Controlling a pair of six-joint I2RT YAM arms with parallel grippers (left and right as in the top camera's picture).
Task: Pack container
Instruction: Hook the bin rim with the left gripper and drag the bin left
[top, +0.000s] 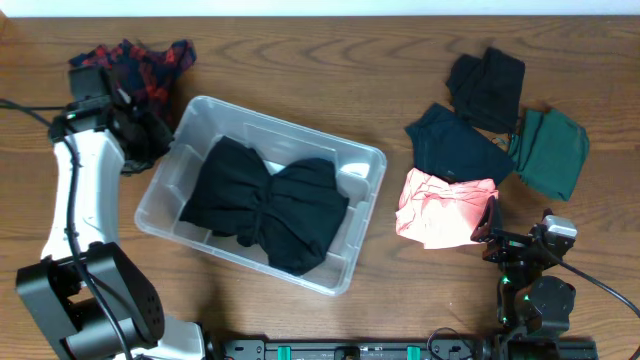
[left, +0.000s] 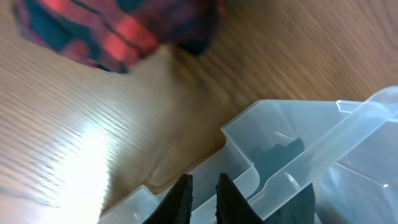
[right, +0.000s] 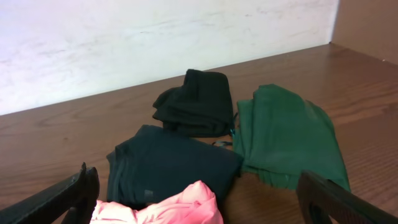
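The container (top: 160, 192) is a clear plastic bin in the table's middle with a black garment (top: 265, 200) lying inside it. My left gripper (top: 148, 140) is shut and empty, just outside the bin's far left corner. In the left wrist view its fingers (left: 203, 186) hang over the container's rim (left: 280, 121). A red plaid garment (top: 145, 62) lies behind it and also shows in the left wrist view (left: 112, 31). My right gripper (top: 488, 226) is open and empty, raised at the near edge of a pink garment (top: 440, 205). Its fingers (right: 196, 175) are above the pink cloth (right: 177, 208).
To the right of the bin lie a dark teal garment (top: 455, 145), a black garment (top: 487, 85) and a green garment (top: 550, 150). They show in the right wrist view as teal (right: 168, 163), black (right: 196, 99) and green (right: 286, 134). A white wall lies beyond the table's far edge.
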